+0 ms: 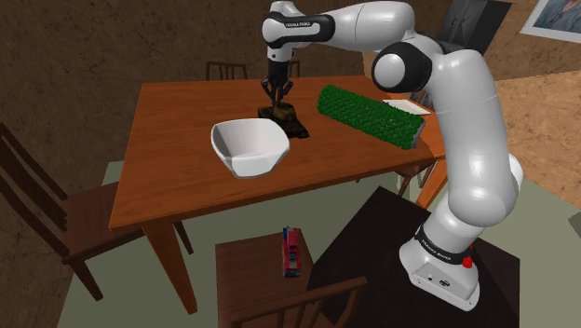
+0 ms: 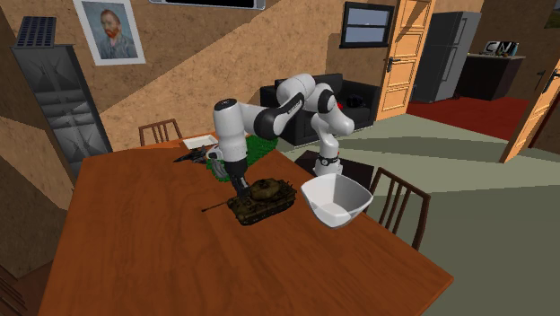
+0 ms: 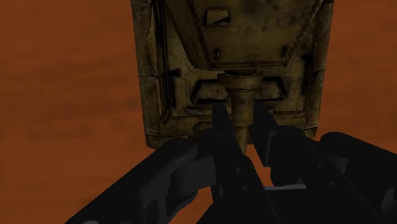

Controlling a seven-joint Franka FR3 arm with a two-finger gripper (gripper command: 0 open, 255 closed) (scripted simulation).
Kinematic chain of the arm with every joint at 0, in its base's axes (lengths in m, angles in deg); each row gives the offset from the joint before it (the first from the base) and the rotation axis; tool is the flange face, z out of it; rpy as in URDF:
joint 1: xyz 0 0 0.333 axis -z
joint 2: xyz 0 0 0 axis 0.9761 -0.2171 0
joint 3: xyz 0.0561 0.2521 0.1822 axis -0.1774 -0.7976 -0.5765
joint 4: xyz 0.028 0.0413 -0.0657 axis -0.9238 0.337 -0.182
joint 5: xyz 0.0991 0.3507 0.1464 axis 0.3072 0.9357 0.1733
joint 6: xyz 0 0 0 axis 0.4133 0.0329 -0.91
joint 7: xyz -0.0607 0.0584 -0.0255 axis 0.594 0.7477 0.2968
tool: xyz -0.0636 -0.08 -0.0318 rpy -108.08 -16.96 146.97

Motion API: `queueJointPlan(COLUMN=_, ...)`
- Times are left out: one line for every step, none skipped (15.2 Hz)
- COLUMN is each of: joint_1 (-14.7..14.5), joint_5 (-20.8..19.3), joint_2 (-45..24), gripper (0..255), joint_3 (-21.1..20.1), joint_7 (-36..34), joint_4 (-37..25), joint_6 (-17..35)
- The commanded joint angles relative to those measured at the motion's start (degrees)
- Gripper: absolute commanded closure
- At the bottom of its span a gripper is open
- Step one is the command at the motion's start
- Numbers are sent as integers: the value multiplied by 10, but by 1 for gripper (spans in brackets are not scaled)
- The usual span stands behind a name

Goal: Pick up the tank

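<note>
A small olive-brown toy tank rests on the wooden table, just behind the white bowl. In the second exterior view the tank stands near the table's middle, its thin barrel pointing to that view's left. My black gripper comes down on it from above and meets the tank's left end in the second exterior view. In the wrist view the tank lies right under the hand, and the gripper is shut on its gun barrel where it leaves the turret.
A white square bowl sits close beside the tank, toward the stand. A green bumpy roll lies on the table by the arm's elbow. Wooden chairs ring the table; a red object lies on the near chair's seat.
</note>
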Motion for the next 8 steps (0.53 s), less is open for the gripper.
queueJointPlan(joint_1=0, joint_5=0, joint_2=1, gripper=255, joint_3=0, joint_7=0, joint_4=-12, joint_6=-12)
queueJointPlan(joint_1=1, joint_5=0, joint_2=0, gripper=255, joint_3=0, joint_7=-1, joint_4=-21, joint_6=-20)
queueJointPlan(joint_1=1, joint_5=0, joint_2=-1, gripper=255, joint_3=0, joint_7=-1, joint_4=-31, joint_6=-29)
queueJointPlan(joint_1=1, joint_5=0, joint_2=-3, gripper=255, joint_3=0, joint_7=-2, joint_4=-41, joint_6=-37)
queueJointPlan(joint_1=1, joint_5=0, joint_2=-5, gripper=255, joint_3=0, joint_7=-2, joint_4=-52, joint_6=-46)
queueJointPlan(joint_1=2, joint_5=0, joint_2=-7, gripper=255, joint_3=0, joint_7=-3, joint_4=-63, joint_6=-55)
queueJointPlan(joint_1=2, joint_5=0, joint_2=-9, gripper=255, joint_3=0, joint_7=-3, joint_4=-75, joint_6=-65)
queueJointPlan(joint_1=2, joint_5=0, joint_2=-12, gripper=255, joint_3=0, joint_7=-4, joint_4=-87, joint_6=-75)
